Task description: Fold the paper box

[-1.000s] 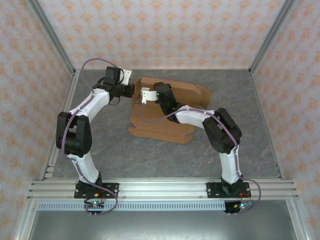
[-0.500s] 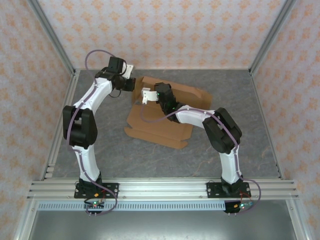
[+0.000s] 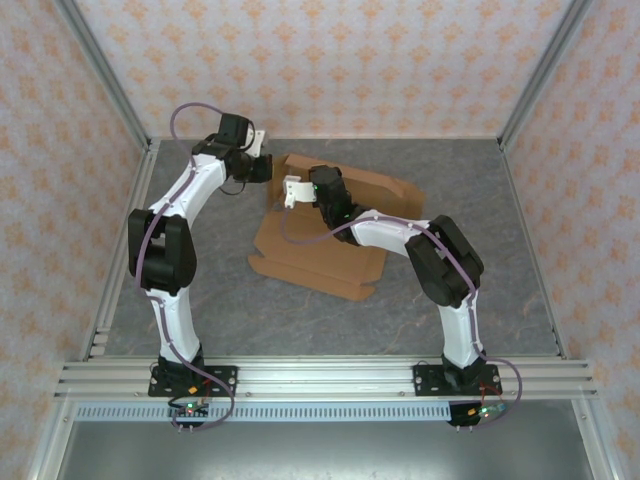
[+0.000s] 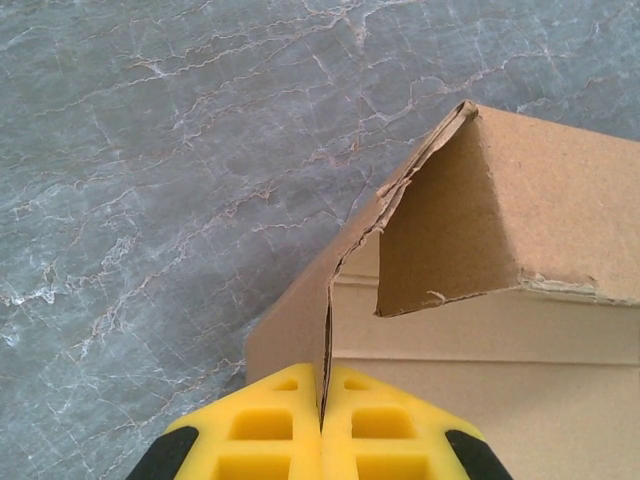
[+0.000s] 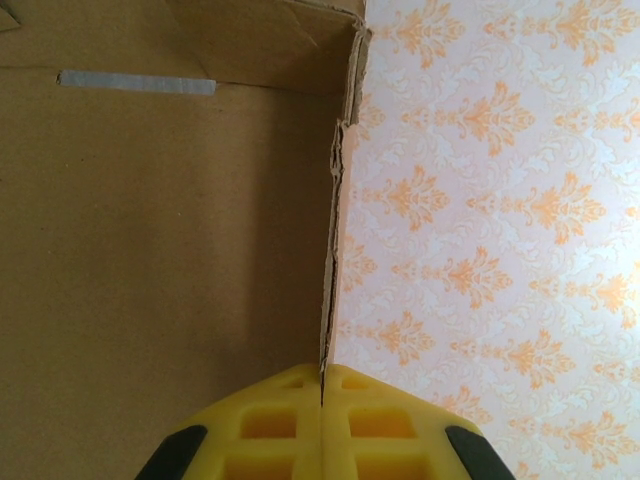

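the paper box [image 3: 320, 250] lay on the table [image 3: 300, 320]. the left gripper [image 4: 322, 400] sat at the box's far left corner, and the right gripper [image 5: 322, 385] sat just beside it, over the box's far part.

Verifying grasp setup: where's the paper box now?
In the top view the paper box lies centre-far on the table, between the arms; left fingers and right fingers each pinch a raised edge at its far-left corner.

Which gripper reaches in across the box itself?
The right gripper: its arm crosses above the box, while the left gripper pinches the far-left corner from over bare table.
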Tool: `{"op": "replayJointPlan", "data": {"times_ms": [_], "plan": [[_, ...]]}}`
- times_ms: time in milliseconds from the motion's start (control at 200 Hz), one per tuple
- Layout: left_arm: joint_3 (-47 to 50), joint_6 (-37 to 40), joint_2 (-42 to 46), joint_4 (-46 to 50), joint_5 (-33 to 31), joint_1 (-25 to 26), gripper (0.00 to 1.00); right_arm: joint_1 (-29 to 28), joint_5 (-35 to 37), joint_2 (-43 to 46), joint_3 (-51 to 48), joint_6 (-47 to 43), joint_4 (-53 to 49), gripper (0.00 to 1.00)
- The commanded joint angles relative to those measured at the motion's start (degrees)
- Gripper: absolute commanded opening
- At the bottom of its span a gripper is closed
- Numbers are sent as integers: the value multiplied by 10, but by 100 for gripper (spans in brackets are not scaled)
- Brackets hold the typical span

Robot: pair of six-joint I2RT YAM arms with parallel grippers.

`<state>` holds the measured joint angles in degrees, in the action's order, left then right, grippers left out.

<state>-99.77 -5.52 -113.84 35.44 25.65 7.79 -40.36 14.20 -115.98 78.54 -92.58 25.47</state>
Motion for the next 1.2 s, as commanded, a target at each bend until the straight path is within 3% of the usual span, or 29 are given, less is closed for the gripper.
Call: {"op": "replayJointPlan", "data": {"times_ms": [0, 631, 1196], "plan": [[35, -38, 20, -26, 17, 9, 0, -13, -8, -10, 13, 9, -30, 0], [181, -116, 114, -131, 39, 17, 6, -18, 13, -14, 32, 24, -38, 0], [304, -90, 163, -237, 92, 16, 31, -4, -15, 3, 16, 64, -28, 0]]}}
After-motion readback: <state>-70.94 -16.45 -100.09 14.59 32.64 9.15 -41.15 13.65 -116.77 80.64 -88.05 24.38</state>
